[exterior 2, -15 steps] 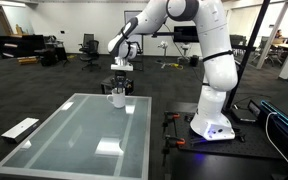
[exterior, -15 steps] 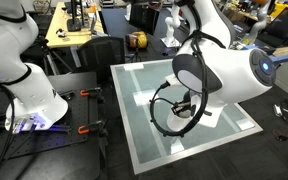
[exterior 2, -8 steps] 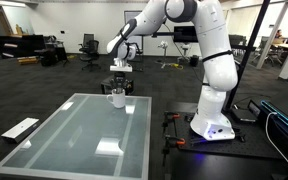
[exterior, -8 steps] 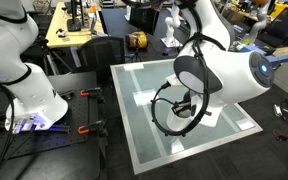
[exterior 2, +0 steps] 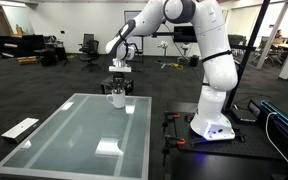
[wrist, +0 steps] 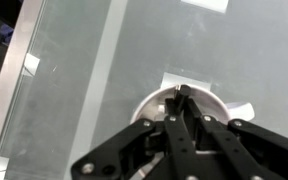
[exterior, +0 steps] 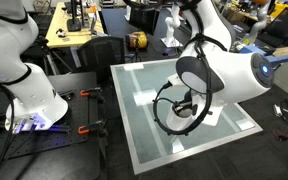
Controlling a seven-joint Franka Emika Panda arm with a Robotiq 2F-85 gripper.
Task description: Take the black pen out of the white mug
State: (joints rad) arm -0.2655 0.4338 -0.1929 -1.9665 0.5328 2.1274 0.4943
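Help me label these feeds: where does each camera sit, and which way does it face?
Exterior view: high, close beside the arm, looking down on the table; the bulky arm and a cable loop fill the right.
Exterior view: beyond the table's end, looking along it at the robot; whole arm, base, and tool above the mug.
Wrist view: looks straight down; tool fingers over the mug's rim.
Shared: the table in all; the mug in the wrist view and an exterior view.
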